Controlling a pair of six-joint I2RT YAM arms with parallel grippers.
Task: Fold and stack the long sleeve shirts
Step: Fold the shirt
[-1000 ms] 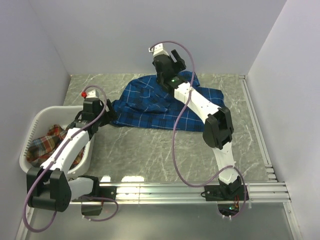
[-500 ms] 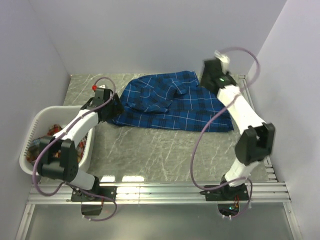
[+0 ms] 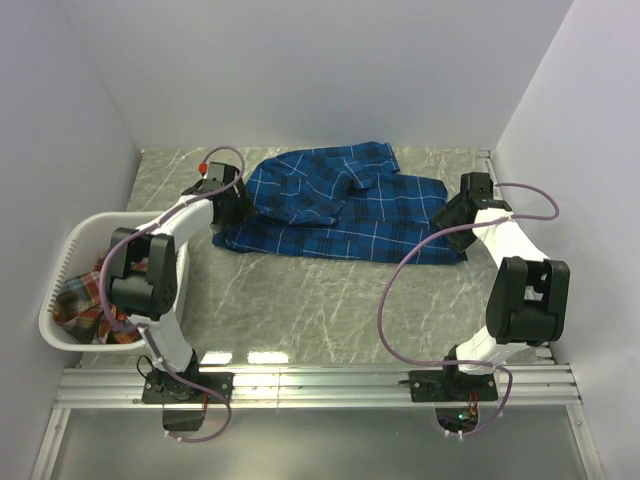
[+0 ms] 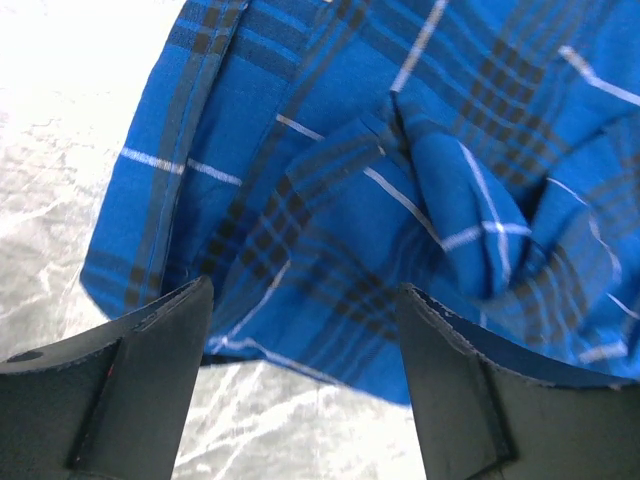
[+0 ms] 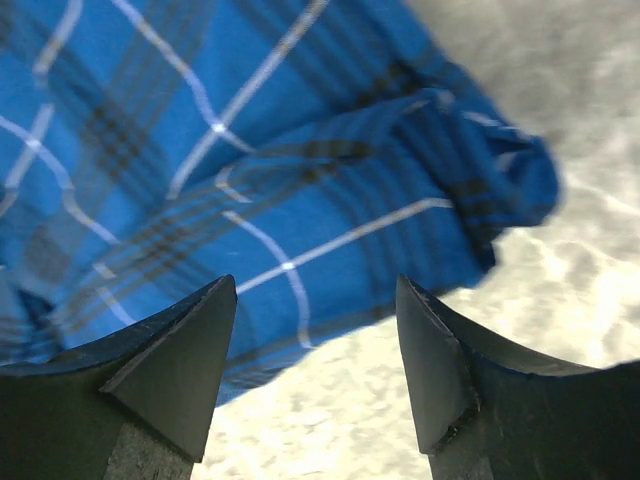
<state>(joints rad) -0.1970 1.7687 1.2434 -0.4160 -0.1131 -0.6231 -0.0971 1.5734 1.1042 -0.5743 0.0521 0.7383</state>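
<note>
Blue plaid shirt (image 3: 340,205) lies rumpled toward the far side of the table (image 3: 300,290); the red-orange shirt (image 3: 85,290) sits in the basket (image 3: 100,218). Our left gripper (image 4: 300,310) and right gripper (image 5: 315,290) hover spread over the blue shirt's opposite edges; we should pinch each hem low, together, then pull flat.

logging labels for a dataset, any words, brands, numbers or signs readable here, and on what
None: no readable text shows in any view, not on the blue shirt, the red plaid shirt, the basket or the table.
</note>
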